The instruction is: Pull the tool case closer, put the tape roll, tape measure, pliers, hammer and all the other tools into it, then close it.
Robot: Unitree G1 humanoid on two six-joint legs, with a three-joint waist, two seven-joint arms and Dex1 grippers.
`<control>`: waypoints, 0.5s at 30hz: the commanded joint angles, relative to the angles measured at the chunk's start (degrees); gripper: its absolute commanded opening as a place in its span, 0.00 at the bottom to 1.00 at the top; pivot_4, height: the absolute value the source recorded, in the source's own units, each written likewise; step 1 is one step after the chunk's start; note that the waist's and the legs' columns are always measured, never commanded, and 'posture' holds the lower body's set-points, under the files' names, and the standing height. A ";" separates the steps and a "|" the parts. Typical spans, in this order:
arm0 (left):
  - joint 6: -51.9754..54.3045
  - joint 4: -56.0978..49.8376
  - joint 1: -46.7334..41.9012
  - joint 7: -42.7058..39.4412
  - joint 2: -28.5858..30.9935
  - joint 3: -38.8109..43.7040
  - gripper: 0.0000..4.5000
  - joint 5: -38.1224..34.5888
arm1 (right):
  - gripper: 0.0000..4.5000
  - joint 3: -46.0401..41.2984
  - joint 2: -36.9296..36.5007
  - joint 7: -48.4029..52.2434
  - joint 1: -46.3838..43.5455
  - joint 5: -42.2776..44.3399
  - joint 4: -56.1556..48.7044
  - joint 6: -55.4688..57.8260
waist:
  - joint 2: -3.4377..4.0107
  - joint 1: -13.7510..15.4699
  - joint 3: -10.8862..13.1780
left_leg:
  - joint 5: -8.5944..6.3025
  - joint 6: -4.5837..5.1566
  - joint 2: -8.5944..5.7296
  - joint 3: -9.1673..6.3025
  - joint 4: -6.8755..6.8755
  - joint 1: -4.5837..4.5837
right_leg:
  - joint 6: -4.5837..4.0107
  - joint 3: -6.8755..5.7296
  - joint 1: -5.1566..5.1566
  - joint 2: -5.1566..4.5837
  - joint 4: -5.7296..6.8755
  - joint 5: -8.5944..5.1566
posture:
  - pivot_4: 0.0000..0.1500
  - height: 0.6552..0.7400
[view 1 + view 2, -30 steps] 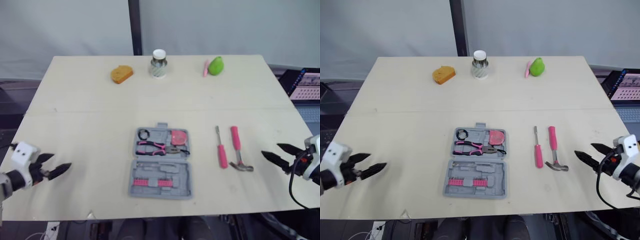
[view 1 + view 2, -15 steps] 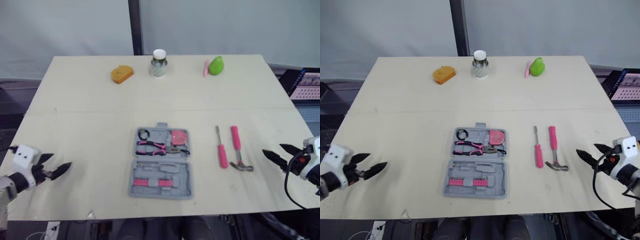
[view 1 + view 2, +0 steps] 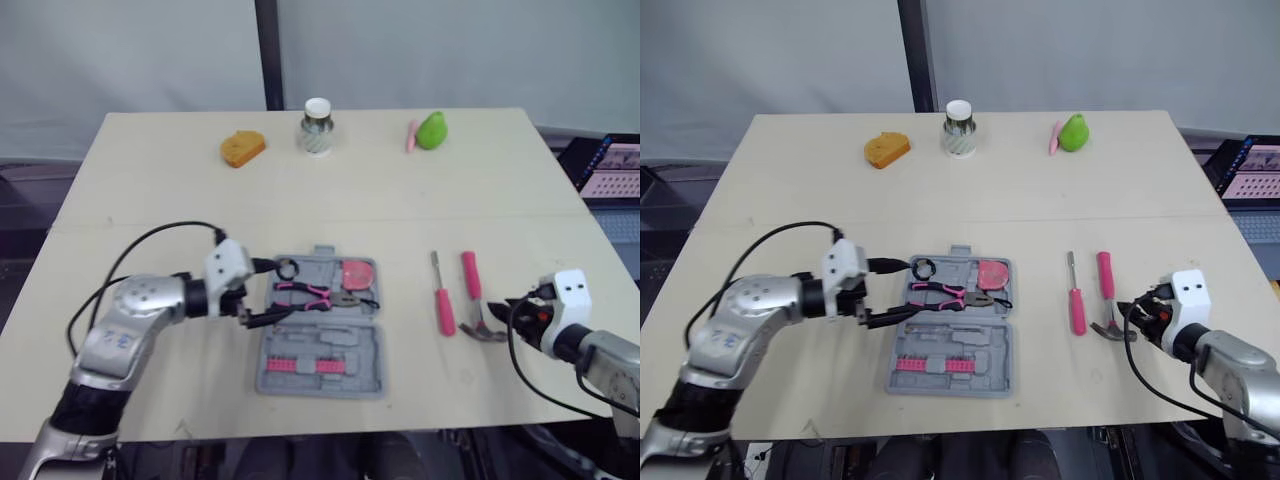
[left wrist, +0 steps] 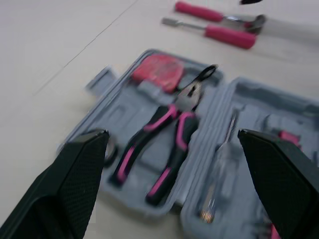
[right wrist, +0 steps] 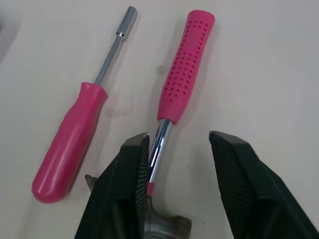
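The grey tool case (image 3: 366, 350) lies open at the table's front middle. In it are pink-handled pliers (image 3: 315, 293), a red tape measure (image 3: 357, 273), a small black tape roll (image 3: 288, 268) and a row of pink bits (image 3: 300, 365). My left gripper (image 3: 271, 293) is open at the case's left edge, its fingers spread over the pliers (image 4: 164, 134). To the right of the case lie a pink screwdriver (image 3: 441, 297) and a pink-handled hammer (image 3: 471, 285). My right gripper (image 5: 179, 157) is open, and its fingers straddle the hammer's metal neck just above the head.
Along the table's far edge stand an orange sponge (image 3: 243, 148), a white-lidded jar (image 3: 317, 126) and a green pear-shaped object (image 3: 431, 131) with a pink item beside it. A laptop (image 3: 612, 166) sits beyond the table's right edge.
Both arms came inward. My left gripper went from the table's left edge to the case's left side. My right gripper went from the right edge to the hammer's head end.
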 commanded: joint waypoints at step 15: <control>-6.41 1.84 -7.95 -1.41 -8.99 -10.11 1.00 4.61 | 0.51 0.63 10.56 -16.26 -1.65 -2.72 -6.25 12.18 | 0.03 0.10 -0.01 | 0.00 0.00 -0.02 -0.04 0.04 -0.04 | 0.00 0.00 -0.01 0.00 0.00 0.00 | 1.00 1.00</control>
